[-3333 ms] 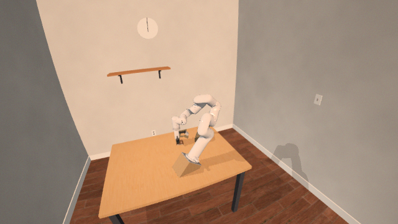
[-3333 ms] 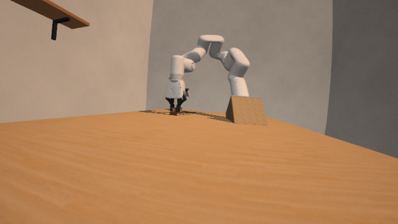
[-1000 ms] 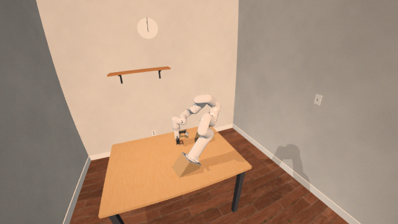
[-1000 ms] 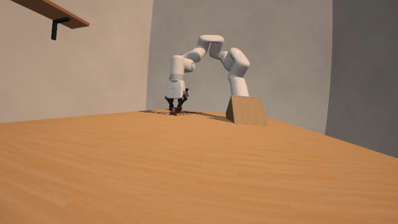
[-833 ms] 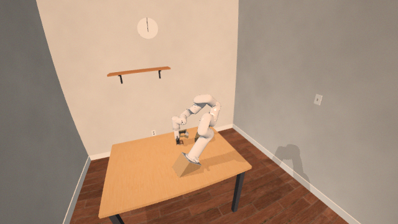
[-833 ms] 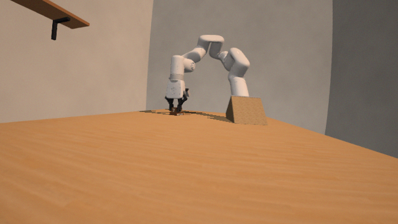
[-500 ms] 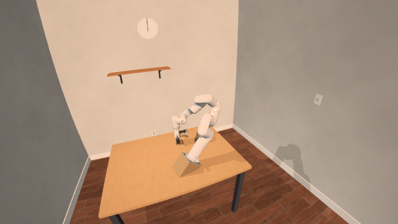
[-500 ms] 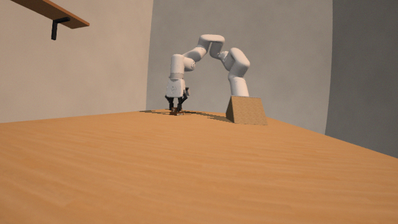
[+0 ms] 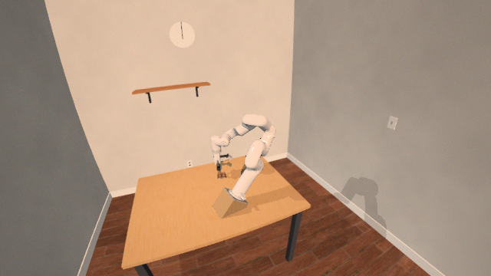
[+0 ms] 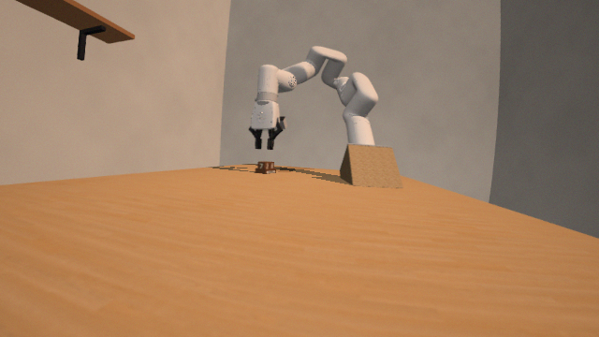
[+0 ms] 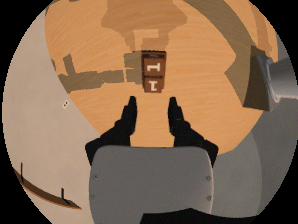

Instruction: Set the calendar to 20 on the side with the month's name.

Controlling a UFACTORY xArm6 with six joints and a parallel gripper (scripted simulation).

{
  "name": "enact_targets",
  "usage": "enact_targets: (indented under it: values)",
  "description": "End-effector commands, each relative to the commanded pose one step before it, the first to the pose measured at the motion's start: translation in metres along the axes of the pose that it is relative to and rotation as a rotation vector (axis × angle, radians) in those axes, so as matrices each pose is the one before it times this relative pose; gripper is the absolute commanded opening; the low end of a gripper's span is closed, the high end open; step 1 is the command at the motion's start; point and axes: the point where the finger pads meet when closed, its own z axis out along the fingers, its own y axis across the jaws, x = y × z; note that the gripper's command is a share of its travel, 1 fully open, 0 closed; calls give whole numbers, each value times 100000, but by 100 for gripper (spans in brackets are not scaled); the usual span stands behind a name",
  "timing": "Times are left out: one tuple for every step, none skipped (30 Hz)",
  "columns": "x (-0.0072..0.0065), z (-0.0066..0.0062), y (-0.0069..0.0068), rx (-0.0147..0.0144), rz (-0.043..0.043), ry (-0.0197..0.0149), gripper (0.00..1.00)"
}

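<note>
The calendar (image 9: 222,177) (image 10: 265,170) (image 11: 154,72) is a small, dark reddish-brown piece with pale markings, sitting on the wooden table (image 9: 184,203) (image 10: 299,243) (image 11: 200,110). It lies just left of the top view's left-right middle line, below the hand; in the exterior view it is left of centre, at the far part of the table, and in the wrist view in the upper middle of the frame. There, two brown faces bear a pale 1 each, one above the other — the cubes' other faces are too small to read.

The gripper (image 9: 224,162) (image 10: 264,146) (image 11: 152,104) hangs over the calendar, pointing down, its black fingers spread part-way with nothing between them; in the exterior view a gap shows between fingertips and calendar.

The white arm (image 9: 254,153) (image 10: 360,95) arches from a tan wedge-shaped block (image 9: 222,203) (image 10: 374,166), at lower centre in the top view and right of centre in the exterior one. Shadows fall beside the calendar. A wall shelf (image 9: 171,88) (image 10: 75,19) (image 11: 47,198) and, upper left in the top view, a round clock (image 9: 182,34) are well apart from it — only the gripper hangs directly above.
</note>
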Motion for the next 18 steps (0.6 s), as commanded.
enact_targets:
  values:
    - [62,-1458,-11,-24,37,216,49]
    - [0,-296,0,0,0,0,49]
    - [0,-229,0,0,0,0,49]
    - [0,-166,0,0,0,0,49]
    - [0,-108,1,-1,-1,-1,49]
    - [0,-60,1,-1,-1,-1,49]
    - [0,-24,0,0,0,0,49]
    - [0,-4,0,0,0,0,49]
    - [0,0,0,0,0,0,100]
    - [0,0,0,0,0,0,100]
    - [0,0,0,0,0,0,100]
    - [0,0,0,0,0,0,100]
    - [0,0,0,0,0,0,100]
    - [0,0,0,0,0,0,100]
    - [0,0,0,0,0,0,100]
    - [0,0,0,0,0,0,100]
    - [0,0,0,0,0,0,100]
    - [0,0,0,0,0,0,100]
